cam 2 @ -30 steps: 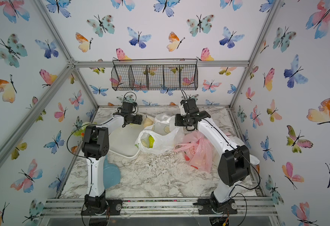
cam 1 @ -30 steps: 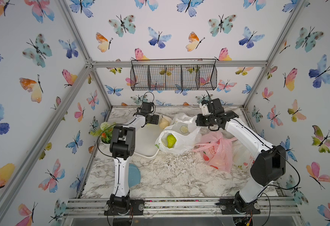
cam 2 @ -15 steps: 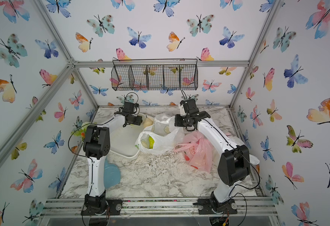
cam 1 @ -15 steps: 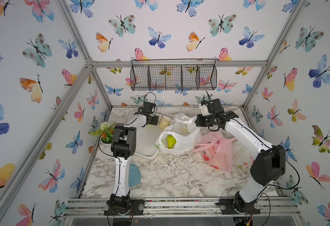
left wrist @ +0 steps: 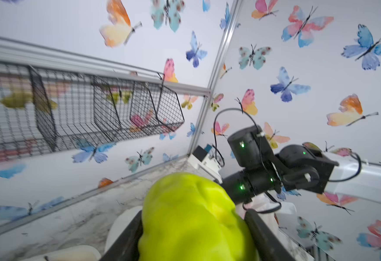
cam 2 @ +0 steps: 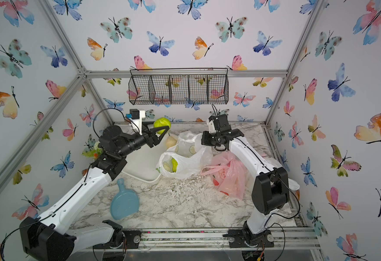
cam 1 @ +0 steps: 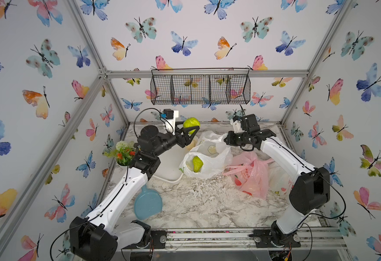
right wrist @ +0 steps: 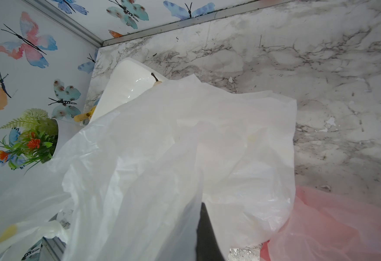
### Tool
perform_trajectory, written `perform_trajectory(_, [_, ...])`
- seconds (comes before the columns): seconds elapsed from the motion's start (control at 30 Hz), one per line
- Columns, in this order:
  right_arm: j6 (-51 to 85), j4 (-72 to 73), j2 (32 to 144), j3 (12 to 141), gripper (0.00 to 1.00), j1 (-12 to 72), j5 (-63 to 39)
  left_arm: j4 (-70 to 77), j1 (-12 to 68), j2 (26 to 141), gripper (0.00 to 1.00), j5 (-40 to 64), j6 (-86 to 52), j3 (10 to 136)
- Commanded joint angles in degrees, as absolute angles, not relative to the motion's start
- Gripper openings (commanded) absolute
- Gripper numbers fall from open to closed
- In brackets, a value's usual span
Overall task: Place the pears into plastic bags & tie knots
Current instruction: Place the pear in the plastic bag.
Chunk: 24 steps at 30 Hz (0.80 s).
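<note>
One green pear (cam 1: pixel 191 123) in left tool (cam 1: pixel 191 131) | right tool (cam 1: pixel 226 142) pinching lemon bag (cam 1: pixel 209 158)

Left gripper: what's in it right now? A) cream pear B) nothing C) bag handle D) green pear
D: the left gripper is clamped on a green pear held off the table; the left wrist view shows that pear squeezed between the fingers.
</note>
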<state>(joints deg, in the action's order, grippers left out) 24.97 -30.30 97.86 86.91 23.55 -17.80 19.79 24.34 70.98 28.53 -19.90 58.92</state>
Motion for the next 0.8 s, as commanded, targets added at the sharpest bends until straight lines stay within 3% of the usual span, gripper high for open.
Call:
perform_trajectory(0.0, [26.6,-28.7,98.1,87.0,0.02,23.2,-21.0,29.3,23.4,76.4,0.40,32.2,-25.6,49.8])
perform_trajectory(0.3, [26.6,-28.8,97.4,86.6,0.02,23.0,-20.1,21.9,26.8,81.4,0.39,43.4,-22.4,47.2])
perform_trajectory(0.77, [27.7,-28.1,97.1,85.9,0.02,23.0,-21.6,5.6,31.3,72.9,0.39,38.9,-18.9,54.7])
